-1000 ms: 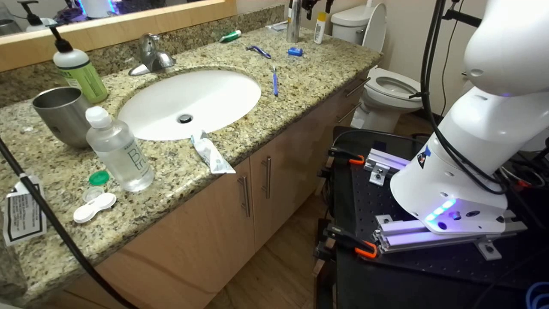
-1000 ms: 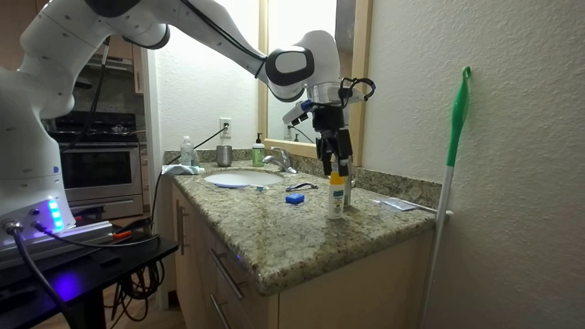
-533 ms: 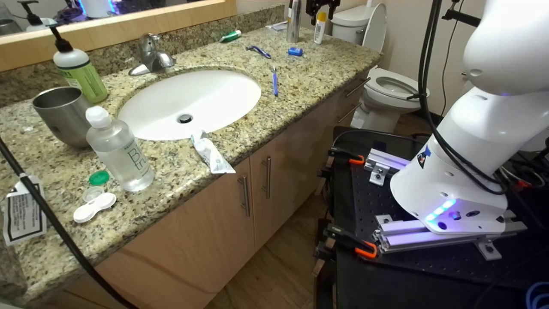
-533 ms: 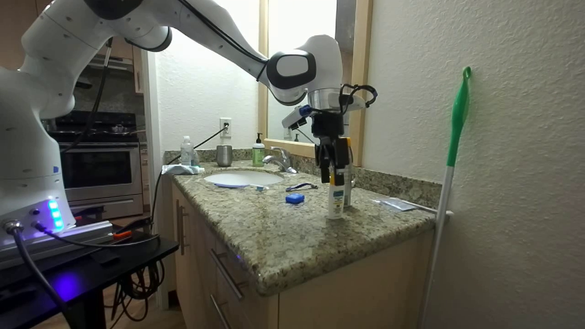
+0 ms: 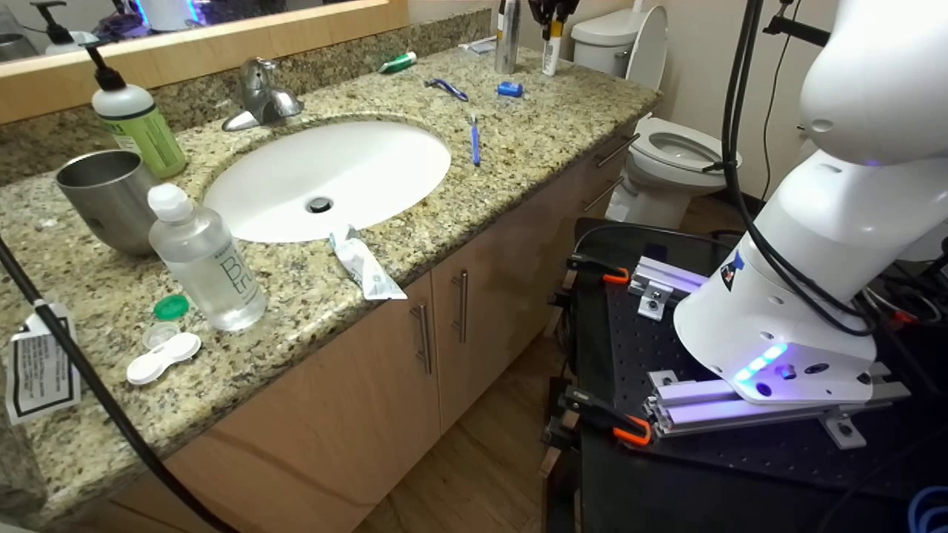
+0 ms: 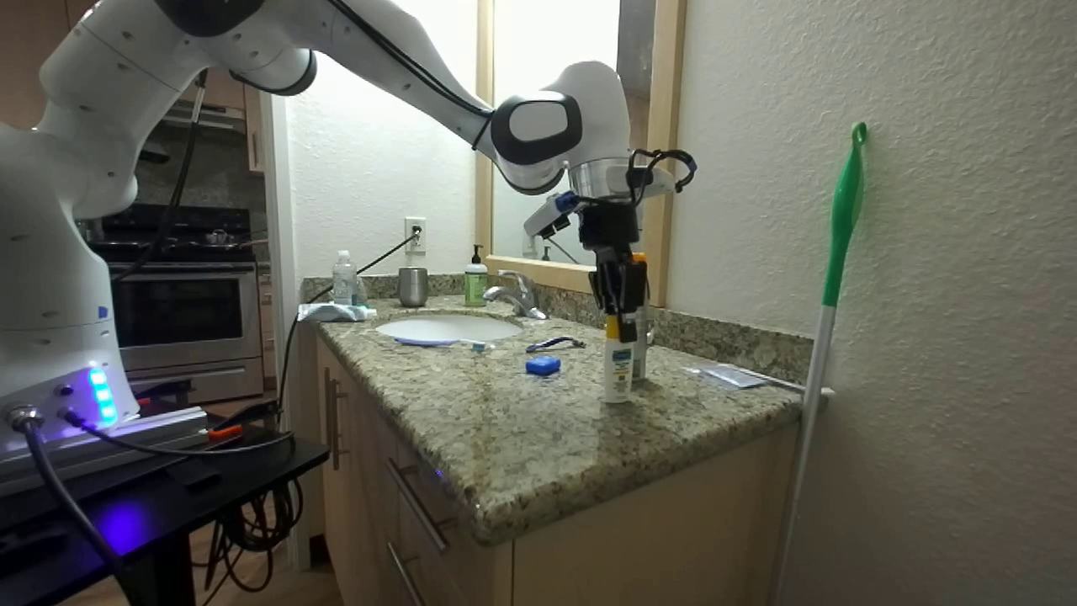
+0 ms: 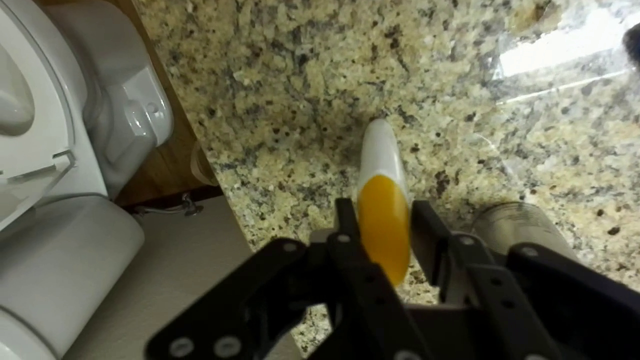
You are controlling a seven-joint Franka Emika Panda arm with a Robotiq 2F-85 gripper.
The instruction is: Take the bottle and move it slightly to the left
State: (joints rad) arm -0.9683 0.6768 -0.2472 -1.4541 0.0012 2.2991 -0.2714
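The bottle (image 6: 618, 376), slim and white with a yellow-orange cap, stands upright on the granite counter (image 6: 505, 438) near its far end. In an exterior view the bottle (image 5: 551, 58) shows small under the dark gripper (image 5: 552, 26). Seen from above in the wrist view, the bottle's cap (image 7: 384, 225) sits between the two fingers of my gripper (image 7: 382, 204). One finger is on each side of the cap, but the gripper is not yet shut on it. Part of the cap is hidden behind the fingers in both exterior views.
A tall silver can (image 5: 507, 41) stands close beside the bottle, near one finger in the wrist view. A blue floss box (image 6: 543, 365), a razor (image 5: 446, 89) and a toothbrush (image 5: 475, 141) lie nearby. The sink (image 5: 333, 178) is farther along the counter.
My gripper has come down over the cap, and its fingers have gone from wide apart to partly closed around the cap, and are still closing. The bottle itself stands in the same place.
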